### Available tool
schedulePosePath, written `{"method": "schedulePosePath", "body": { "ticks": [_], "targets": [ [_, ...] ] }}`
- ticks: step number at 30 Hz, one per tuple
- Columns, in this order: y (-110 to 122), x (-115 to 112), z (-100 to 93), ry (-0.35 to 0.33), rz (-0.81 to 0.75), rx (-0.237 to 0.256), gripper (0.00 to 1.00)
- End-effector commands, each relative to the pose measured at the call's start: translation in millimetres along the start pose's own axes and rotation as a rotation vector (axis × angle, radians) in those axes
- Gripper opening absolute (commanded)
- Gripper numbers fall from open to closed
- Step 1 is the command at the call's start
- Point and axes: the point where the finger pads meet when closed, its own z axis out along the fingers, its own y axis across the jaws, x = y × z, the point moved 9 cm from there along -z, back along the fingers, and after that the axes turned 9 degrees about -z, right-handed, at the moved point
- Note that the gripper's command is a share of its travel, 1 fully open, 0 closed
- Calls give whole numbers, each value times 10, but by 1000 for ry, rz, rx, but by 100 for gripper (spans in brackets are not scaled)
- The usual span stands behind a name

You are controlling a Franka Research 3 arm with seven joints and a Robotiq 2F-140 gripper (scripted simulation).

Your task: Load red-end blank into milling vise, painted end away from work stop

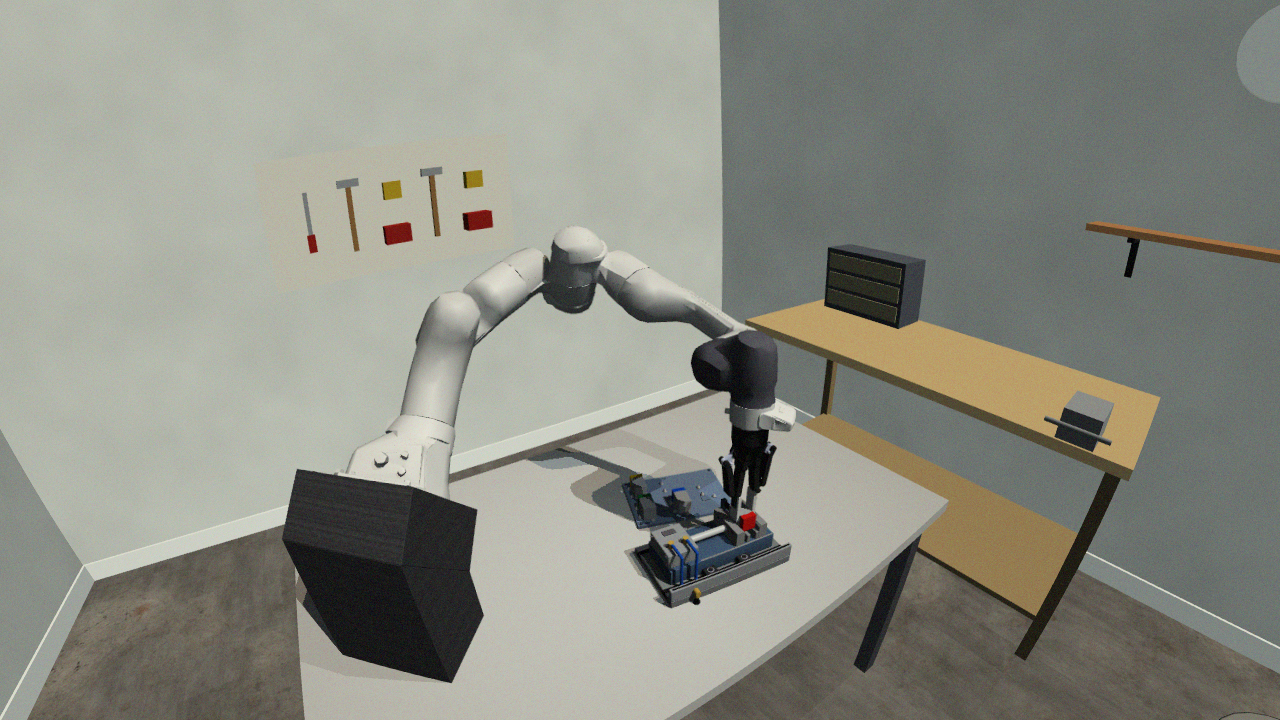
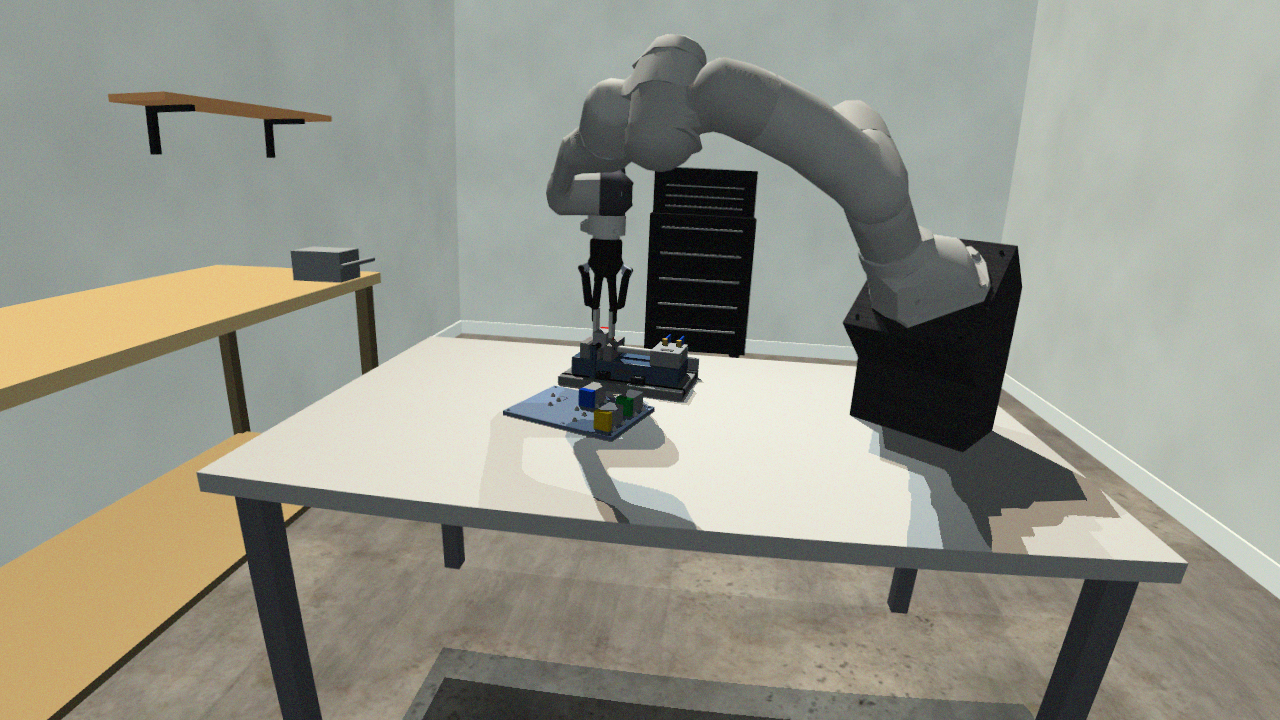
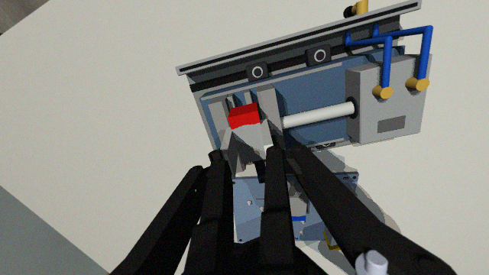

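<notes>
The blank with the red end (image 1: 748,521) (image 2: 604,330) (image 3: 244,121) is between the jaws, red end away from the infeed plate (image 2: 537,411) (image 3: 246,192). My gripper (image 1: 743,505) (image 2: 604,334) (image 3: 248,133) points down over the vise and is shut on this blank. In the wrist view, the fixed jaw (image 3: 218,112) is left of the blank and the moving jaw (image 3: 267,95) is right of it. Parts of the low bars show beyond the red end. Its underside, its contact with the bars and the work stop are hidden; I cannot tell whether it is seated.
Blue (image 2: 588,398) (image 3: 299,218), green (image 2: 624,407) and yellow (image 2: 604,420) ended blanks stand on the infeed plate among small pegs. The vise's hose block (image 3: 395,114) carries blue hoses. A raised rail (image 3: 299,40) runs along the vise's far side in the wrist view.
</notes>
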Motion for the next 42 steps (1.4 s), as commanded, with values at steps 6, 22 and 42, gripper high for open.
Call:
{"method": "schedulePosePath", "body": {
  "ticks": [6,22,42],
  "targets": [
    [-3,14,-26,1,-1,3,0],
    [0,12,-23,1,-1,2,0],
    [-20,-39,-6,1,-1,3,0]
  ]
}}
